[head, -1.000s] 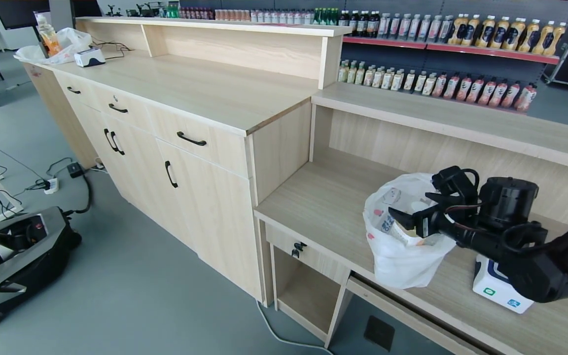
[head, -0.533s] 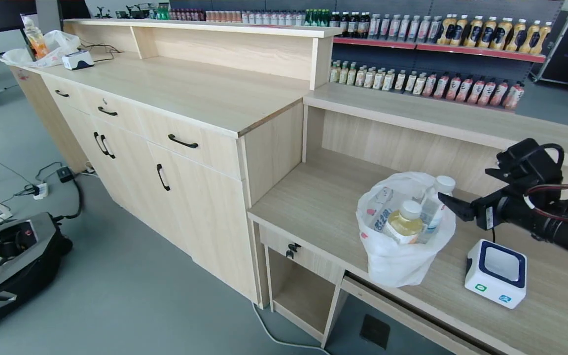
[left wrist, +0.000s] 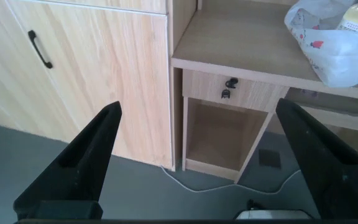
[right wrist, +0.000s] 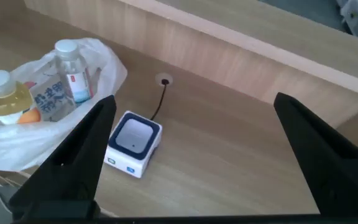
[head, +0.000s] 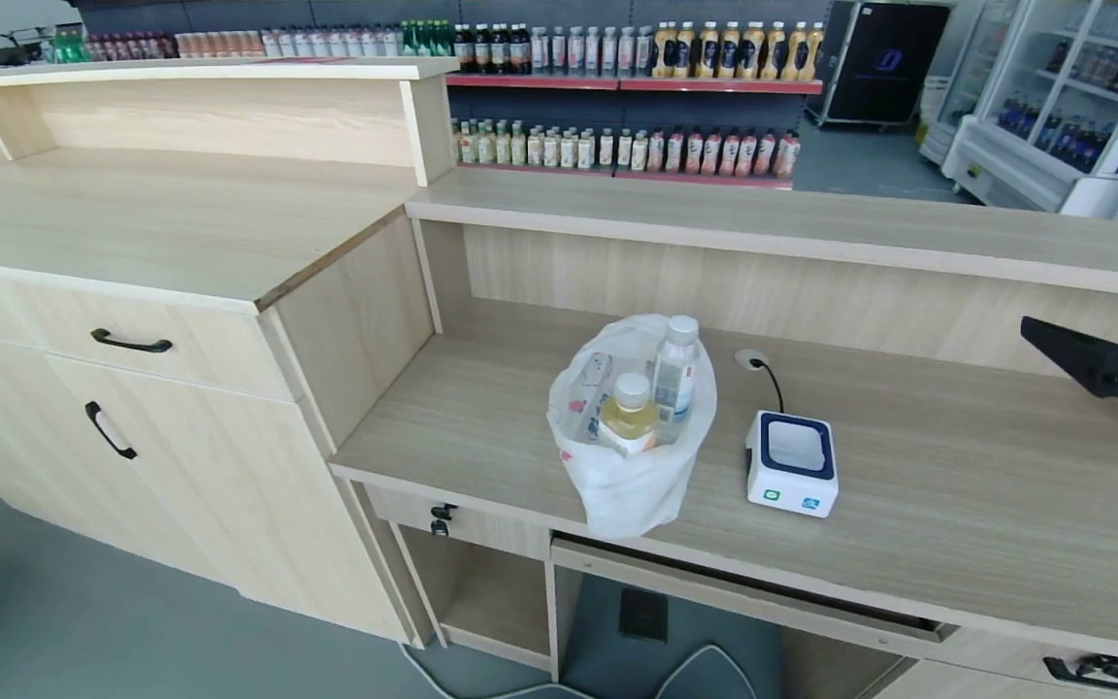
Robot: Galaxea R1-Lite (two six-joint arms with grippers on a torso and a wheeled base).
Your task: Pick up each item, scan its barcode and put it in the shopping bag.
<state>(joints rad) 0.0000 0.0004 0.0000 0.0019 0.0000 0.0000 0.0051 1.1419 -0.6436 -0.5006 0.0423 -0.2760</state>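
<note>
The right gripper [right wrist: 194, 102] hangs empty above the light wooden desk [head: 957, 466], its two black fingers spread wide. To its left on the desk sits a white box scanner with a dark blue frame round its window [head: 792, 466], with a black cable [head: 771, 388] running from it to a hole in the desk. Just beyond the scanner, farther from this gripper, stands the white plastic shopping bag [head: 632, 485], mouth open. It holds a white-capped bottle of yellow liquid [head: 630, 416], a taller clear bottle with a white cap [head: 675, 374] and a printed pack [head: 590, 388], all upright. The left gripper [left wrist: 199, 107], also spread and empty, hangs over the grey floor [left wrist: 73, 155] before the cabinet, well apart from the bag.
</note>
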